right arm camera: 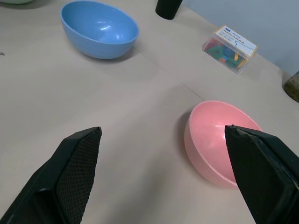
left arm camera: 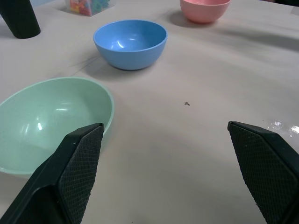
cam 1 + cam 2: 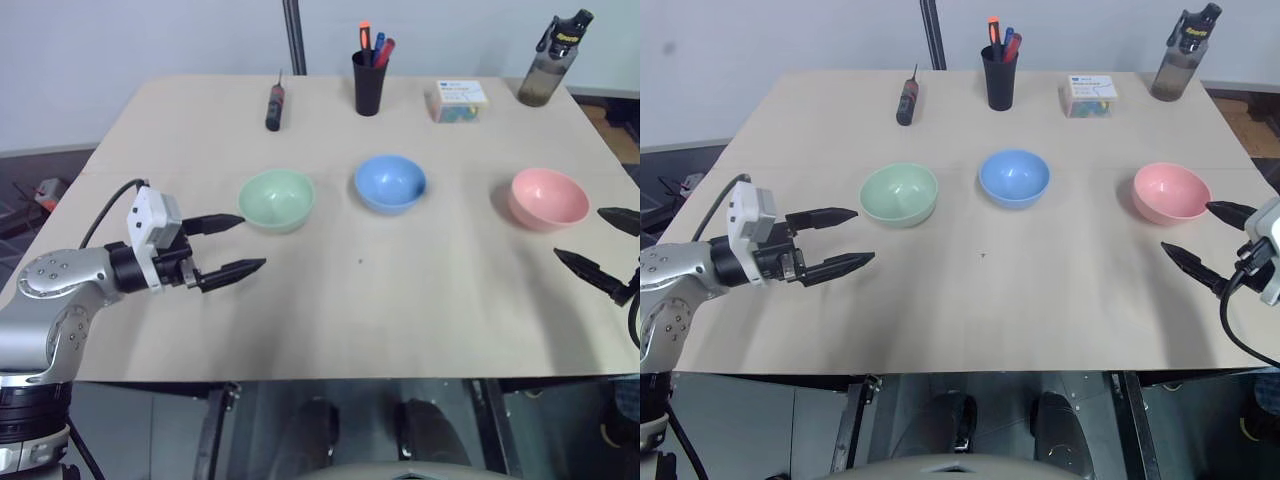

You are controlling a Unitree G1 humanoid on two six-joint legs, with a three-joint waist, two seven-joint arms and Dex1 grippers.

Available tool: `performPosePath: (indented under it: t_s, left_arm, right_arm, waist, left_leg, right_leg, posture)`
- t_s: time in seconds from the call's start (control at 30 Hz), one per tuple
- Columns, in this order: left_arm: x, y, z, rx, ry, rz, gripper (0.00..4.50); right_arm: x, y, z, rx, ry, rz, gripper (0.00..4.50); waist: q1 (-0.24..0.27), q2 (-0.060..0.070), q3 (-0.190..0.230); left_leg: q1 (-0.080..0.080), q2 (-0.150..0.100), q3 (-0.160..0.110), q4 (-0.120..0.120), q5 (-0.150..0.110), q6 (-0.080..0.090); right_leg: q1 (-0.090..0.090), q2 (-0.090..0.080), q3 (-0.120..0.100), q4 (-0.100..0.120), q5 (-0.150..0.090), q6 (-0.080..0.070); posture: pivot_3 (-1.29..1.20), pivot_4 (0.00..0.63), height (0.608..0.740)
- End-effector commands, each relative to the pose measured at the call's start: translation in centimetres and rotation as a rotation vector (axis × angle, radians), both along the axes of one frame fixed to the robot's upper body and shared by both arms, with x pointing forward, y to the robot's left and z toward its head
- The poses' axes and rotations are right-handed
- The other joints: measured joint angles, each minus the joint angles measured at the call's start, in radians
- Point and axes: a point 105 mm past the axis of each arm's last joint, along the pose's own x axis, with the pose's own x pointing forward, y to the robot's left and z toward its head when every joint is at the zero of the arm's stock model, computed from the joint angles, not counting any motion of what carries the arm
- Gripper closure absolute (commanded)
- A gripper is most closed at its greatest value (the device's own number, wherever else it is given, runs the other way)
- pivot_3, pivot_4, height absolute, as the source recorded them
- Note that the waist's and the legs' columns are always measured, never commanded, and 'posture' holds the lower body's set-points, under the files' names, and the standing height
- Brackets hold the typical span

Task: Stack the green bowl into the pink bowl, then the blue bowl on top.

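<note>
Head view: table [image 3: 400, 320] holds, left to right, green bowl [image 3: 276, 199], blue bowl [image 3: 390, 183], pink bowl [image 3: 547, 198], each apart. My left claw [image 3: 227, 245] spread wide, empty, near the green one; my right claw [image 3: 1200, 238] likewise, by the pink.
Left wrist: green bowl nearest my fingers [image 2: 74, 163].
Right wrist: pink bowl beyond my fingers.

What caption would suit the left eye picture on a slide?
Two open hands, left hand and right hand, flank the green bowl, blue bowl and pink bowl in a row.
</note>
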Motion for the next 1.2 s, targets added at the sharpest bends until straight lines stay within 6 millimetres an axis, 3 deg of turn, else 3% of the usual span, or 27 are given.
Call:
performPosePath:
  t_s: [0.03, 0.3, 0.67, 0.93, 1.0, 1.03, 1.07, 1.1, 1.2]
  left_arm:
    - [0.0, -0.5, 1.6, -0.011, -0.049, -0.038, 0.0]
    - [-0.4, -3.5, 3.2, -0.085, -0.121, -0.163, 0.0]
    - [-0.8, -8.8, 5.0, -0.178, -0.203, -0.341, 0.0]
    - [-0.8, -9.0, 4.8, -0.186, -0.21, -0.312, 0.0]
    - [-0.8, -8.9, 4.7, -0.185, -0.211, -0.3, 0.0]
    - [-0.8, -8.9, 4.7, -0.185, -0.213, -0.295, 0.0]
    - [-0.8, -8.9, 4.7, -0.185, -0.214, -0.291, 0.0]
    - [-0.8, -8.8, 4.7, -0.186, -0.215, -0.289, 0.0]
    - [-0.8, -8.8, 4.6, -0.189, -0.217, -0.274, 0.0]
  right_arm:
    - [0.4, 0.6, 1.1, -0.014, -0.029, 0.006, 0.08]
    - [3.8, 1.5, 0.0, -0.013, -0.003, -0.051, 0.08]
    - [11.6, 0.4, -4.0, -0.062, 0.12, -0.187, 0.08]
    - [13.8, 0.1, -4.4, -0.093, 0.125, -0.2, 2.47]
    - [14.1, 0.1, -4.2, -0.104, 0.114, -0.195, 3.51]
    - [14.1, 0.3, -4.1, -0.113, 0.108, -0.189, 3.65]
    - [14.1, 0.4, -4.0, -0.119, 0.103, -0.183, 4.19]
    - [14.1, 0.6, -3.9, -0.118, 0.099, -0.176, 4.4]
    - [13.7, 2.2, -3.0, -0.14, 0.072, -0.107, 4.4]
  waist:
    - [0.0, 0.0, 0.0]
    - [-0.001, 0.0, 0.0]
    - [-0.003, 0.0, 0.0]
    - [-0.004, 0.0, 0.0]
    - [-0.004, 0.0, 0.0]
    - [-0.004, 0.0, 0.0]
    - [-0.004, 0.0, 0.0]
    - [-0.004, 0.0, 0.0]
    - [-0.004, 0.0, 0.001]
  left_leg:
    - [0.0, 0.0, 0.0, 0.0, 0.0, 0.0]
    - [-0.002, 0.0, 0.0, 0.0, 0.0, -0.001]
    - [-0.004, -0.001, 0.001, 0.001, 0.002, -0.004]
    - [-0.006, -0.001, 0.001, 0.001, 0.002, -0.004]
    - [-0.006, -0.001, 0.002, 0.001, 0.002, -0.004]
    - [-0.006, -0.001, 0.002, 0.001, 0.002, -0.004]
    - [-0.006, -0.001, 0.002, 0.001, 0.002, -0.004]
    - [-0.006, -0.001, 0.002, 0.001, 0.002, -0.004]
    - [-0.006, -0.001, 0.002, 0.001, 0.002, -0.004]
  right_leg:
    - [0.0, 0.0, 0.0, 0.0, 0.0, 0.0]
    - [-0.003, 0.0, 0.0, 0.0, 0.0, 0.0]
    - [-0.004, 0.0, 0.0, 0.0, 0.0, 0.0]
    - [-0.006, 0.0, 0.0, 0.0, 0.0, 0.0]
    - [-0.006, 0.0, 0.001, 0.0, 0.0, 0.0]
    - [-0.006, 0.0, 0.001, 0.0, 0.0, 0.0]
    - [-0.006, 0.0, 0.001, 0.0, 0.0, 0.0]
    - [-0.006, 0.0, 0.001, 0.0, 0.0, 0.0]
    - [-0.006, 0.0, 0.001, 0.0, 0.0, 0.0]
  posture:
    - [0.0, 0.15, 0.74]
    - [0.0, 0.15, 0.74]
    - [0.0, 0.15, 0.74]
    - [0.0, 0.15, 0.74]
    - [0.0, 0.15, 0.74]
    - [0.0, 0.15, 0.74]
    - [0.0, 0.15, 0.74]
    - [0.0, 0.15, 0.74]
    - [0.0, 0.15, 0.74]
